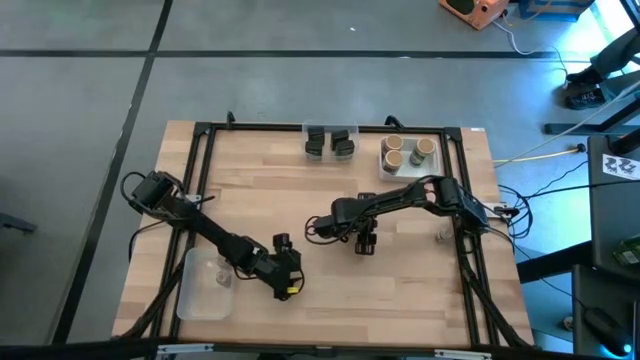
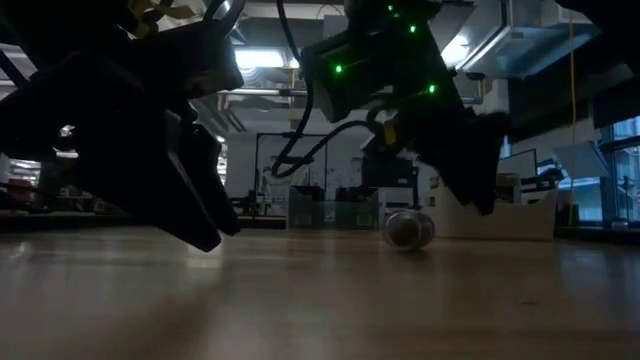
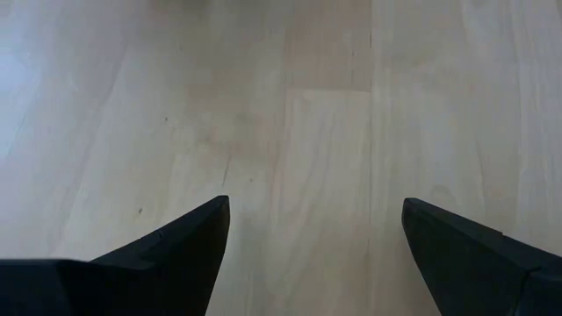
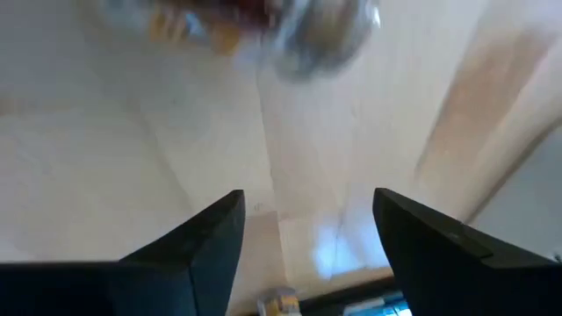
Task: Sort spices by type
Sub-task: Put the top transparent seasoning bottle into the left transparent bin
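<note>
From above, the right gripper is hovering mid-frame; tan-topped jars are sitting upper right, dark jars just left of them, and the left gripper is waiting lower centre.

At table height, a small jar is lying right of centre.

The left wrist view is showing fingers spread wide over bare wood.

The right wrist view is showing fingers parted, gripping nothing, a blurred jar at the top.
</note>
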Controlling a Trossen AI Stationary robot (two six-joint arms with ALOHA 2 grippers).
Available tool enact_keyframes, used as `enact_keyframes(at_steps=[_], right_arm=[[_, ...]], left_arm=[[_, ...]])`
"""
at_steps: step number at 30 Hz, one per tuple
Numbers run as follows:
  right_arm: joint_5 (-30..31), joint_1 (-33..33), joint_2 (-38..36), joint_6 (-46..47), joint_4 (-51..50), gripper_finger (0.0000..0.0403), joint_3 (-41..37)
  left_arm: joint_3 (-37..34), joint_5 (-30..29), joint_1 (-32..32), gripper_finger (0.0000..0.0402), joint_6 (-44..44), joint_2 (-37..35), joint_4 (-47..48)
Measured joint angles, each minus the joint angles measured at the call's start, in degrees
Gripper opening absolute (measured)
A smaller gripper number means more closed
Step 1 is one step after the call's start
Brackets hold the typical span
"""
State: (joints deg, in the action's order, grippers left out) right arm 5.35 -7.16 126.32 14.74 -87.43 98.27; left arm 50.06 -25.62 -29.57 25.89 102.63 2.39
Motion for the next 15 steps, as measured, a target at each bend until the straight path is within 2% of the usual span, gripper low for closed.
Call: enact_keyframes(at_steps=[3,8,12,15], right_arm=[[0.64,-0.62,-1.17,0.00,-2.59,0.0258,1.24],[4.58,-3.88,-8.29,0.33,-1.71,0.0258,0.09],[9.92,-6.45,-14.89,4.69,3.46,0.0253,-5.59],[11.41,-8.31,-20.85,7.81,10.16,0.0249,-13.61]], left_arm=[[0.00,-2.04,0.11,0.0320,-0.35,0.00,-0.16],[0.00,-3.70,1.49,0.0320,0.63,0.00,-1.61],[0.02,-3.71,3.66,0.0320,0.79,0.02,-5.62],[0.04,-3.73,6.11,0.0320,1.19,0.02,-8.99]])
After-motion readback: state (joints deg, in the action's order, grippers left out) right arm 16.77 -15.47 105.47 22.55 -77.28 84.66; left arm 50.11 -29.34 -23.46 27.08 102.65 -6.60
